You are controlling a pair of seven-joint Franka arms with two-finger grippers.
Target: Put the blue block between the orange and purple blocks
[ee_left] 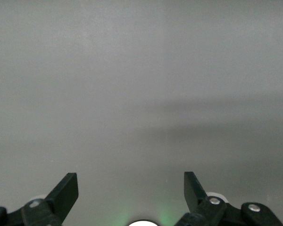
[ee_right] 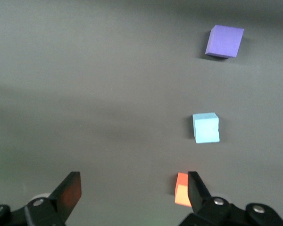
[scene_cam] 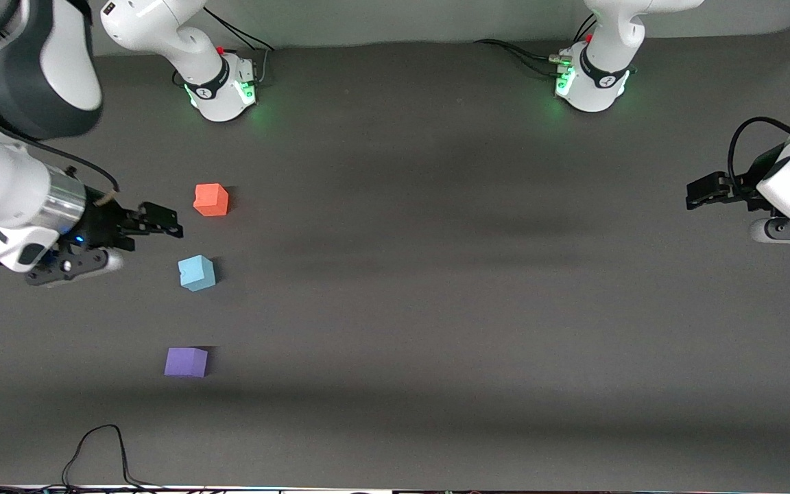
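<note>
Right gripper (scene_cam: 174,228) is wide open and empty, high above the table toward the right arm's end. Left gripper (scene_cam: 691,194), open, empty, waits well apart. Blue block sits between orange block (scene_cam: 211,200) and purple block (scene_cam: 186,362), all 3 roughly in line; placement looks done.

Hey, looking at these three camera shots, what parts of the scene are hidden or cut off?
- Orange block: in the right wrist view, partly covered by the right tool's finger; the front view shows it whole.
- Left wrist view: only bare table shows past the open left tool, with no blocks.
- Blue block and purple block: undersides hidden in every view.
</note>
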